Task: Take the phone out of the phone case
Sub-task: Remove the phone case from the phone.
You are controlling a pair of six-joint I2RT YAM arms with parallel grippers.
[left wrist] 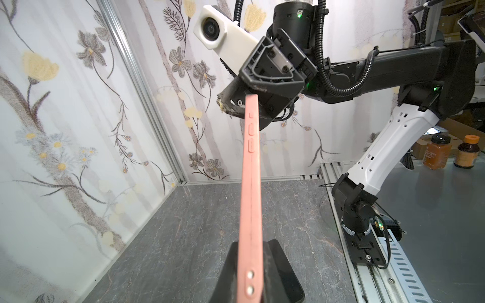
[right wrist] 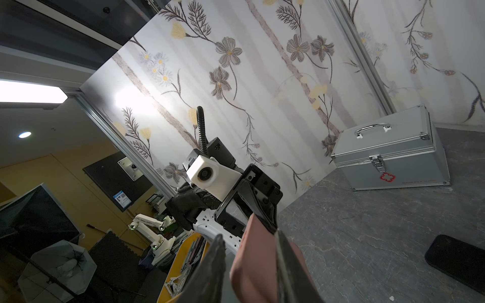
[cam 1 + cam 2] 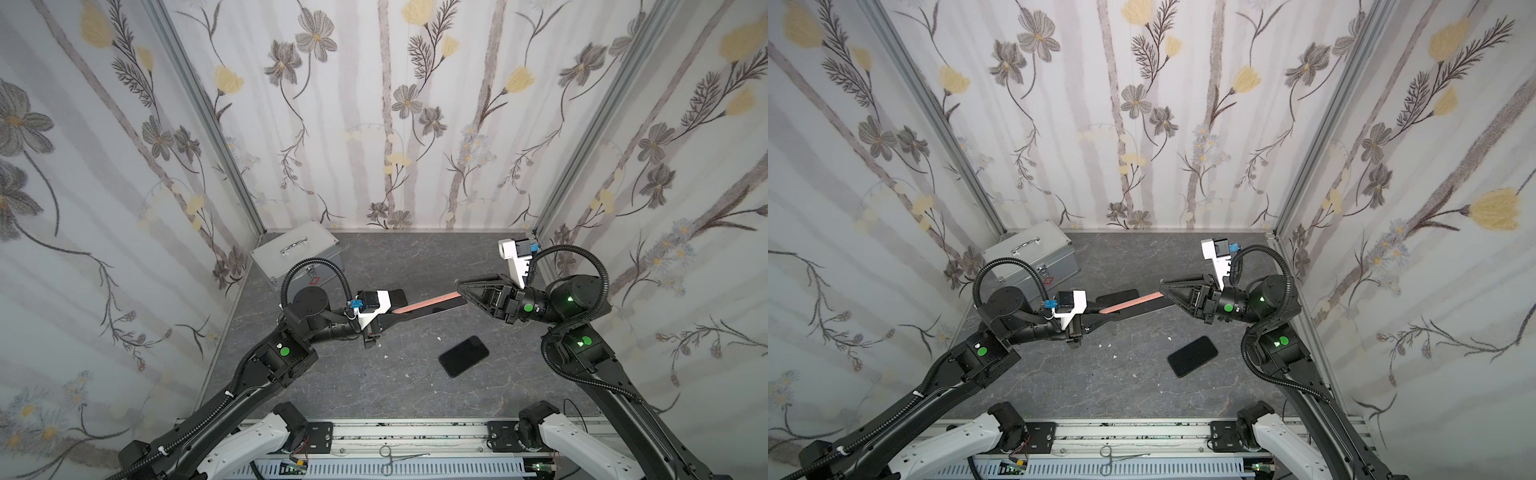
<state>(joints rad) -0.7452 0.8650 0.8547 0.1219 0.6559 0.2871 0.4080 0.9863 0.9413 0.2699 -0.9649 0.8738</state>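
Little writing can be read. A red cross emblem (image 2: 387,177) is printed on the front of the silver metal box (image 3: 299,253), which is seen at the back left of the table (image 3: 374,386) in both top views; the line of print beneath the emblem is too small to be made out. In the right wrist view a blue-and-white sticker (image 2: 122,199) is fixed to a dark panel at the left of the frame, its text illegible. The pink phone case (image 3: 428,302) is held edge-on and nearly level above the table, at the middle of both top views. The black phone (image 3: 463,356) is laid flat on the table below and to the right of it, well apart from the case. The left gripper (image 1: 250,249) is clamped tight on one end of the case, its arm being bent in from the lower left of the frame. The right gripper (image 3: 459,291) is reached in from the right, with its jaws parted around the other end and a gap visible beside one finger (image 2: 219,251).
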